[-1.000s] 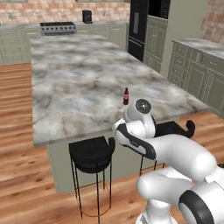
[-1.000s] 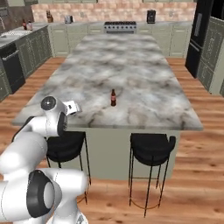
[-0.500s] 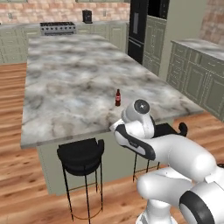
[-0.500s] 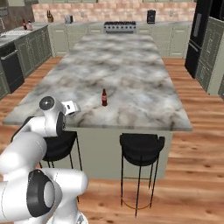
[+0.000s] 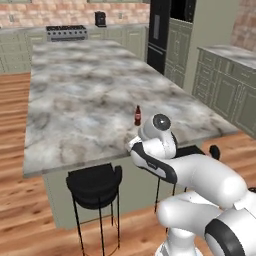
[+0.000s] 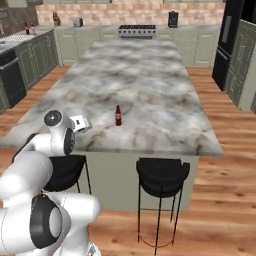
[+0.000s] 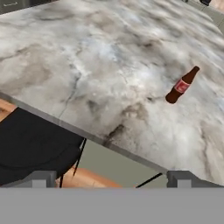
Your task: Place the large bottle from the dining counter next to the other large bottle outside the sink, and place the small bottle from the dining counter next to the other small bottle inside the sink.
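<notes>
Small brown bottle (image 6: 118,115) upright on marbled surface (image 6: 150,85), centre of my right base view, upper right of hand view (image 7: 181,85). My jaws (image 7: 111,179) wide apart, holding nothing, at bottom of hand view over surface edge. Black stool (image 5: 94,183) lower left.

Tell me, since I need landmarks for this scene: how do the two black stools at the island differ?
In the right base view, the left stool sits partly behind the robot's arm, under the counter's left end; the right stool stands in full view, legs showing, nearer the counter's right end. Both are black, low-backed, and pushed against the island's near side.
</notes>
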Tool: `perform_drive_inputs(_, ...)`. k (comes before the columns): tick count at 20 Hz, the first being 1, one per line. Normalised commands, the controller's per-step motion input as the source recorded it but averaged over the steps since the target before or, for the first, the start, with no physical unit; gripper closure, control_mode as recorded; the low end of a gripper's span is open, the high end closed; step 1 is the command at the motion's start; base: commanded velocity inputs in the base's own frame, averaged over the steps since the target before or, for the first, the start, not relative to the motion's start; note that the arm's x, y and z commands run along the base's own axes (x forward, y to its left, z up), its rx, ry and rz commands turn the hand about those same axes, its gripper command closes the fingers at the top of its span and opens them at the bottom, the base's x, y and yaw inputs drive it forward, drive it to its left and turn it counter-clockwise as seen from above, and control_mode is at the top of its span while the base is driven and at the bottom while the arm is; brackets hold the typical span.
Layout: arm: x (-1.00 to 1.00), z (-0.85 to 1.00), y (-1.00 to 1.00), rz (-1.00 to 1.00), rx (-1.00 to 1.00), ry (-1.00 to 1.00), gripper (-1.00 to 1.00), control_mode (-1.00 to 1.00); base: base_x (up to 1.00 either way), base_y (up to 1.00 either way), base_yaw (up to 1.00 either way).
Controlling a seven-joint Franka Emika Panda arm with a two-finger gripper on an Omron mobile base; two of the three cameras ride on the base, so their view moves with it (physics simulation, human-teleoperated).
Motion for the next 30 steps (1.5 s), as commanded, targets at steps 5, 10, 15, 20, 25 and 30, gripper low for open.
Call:
perform_drive_inputs(5,0.00,0.00,0.00,0.00,0.00,0.00,-1.00,1.00,0.51,0.00,0.00)
perform_drive_inputs(10,0.00,0.00,0.00,0.00,0.00,0.00,-1.00,1.00,0.30,-0.05,0.02)
perform_drive_inputs(15,0.00,0.00,0.00,0.00,0.00,0.00,-1.00,1.00,0.01,-0.25,0.08)
perform_drive_inputs(20,0.00,0.00,0.00,0.00,0.00,0.00,-1.00,1.00,0.00,-0.43,0.10)
perform_drive_inputs(25,0.00,0.00,0.00,0.00,0.00,0.00,-1.00,1.00,0.00,-0.39,0.09)
perform_drive_inputs(30,0.00,0.00,0.00,0.00,0.00,0.00,-1.00,1.00,0.05,0.01,0.03)
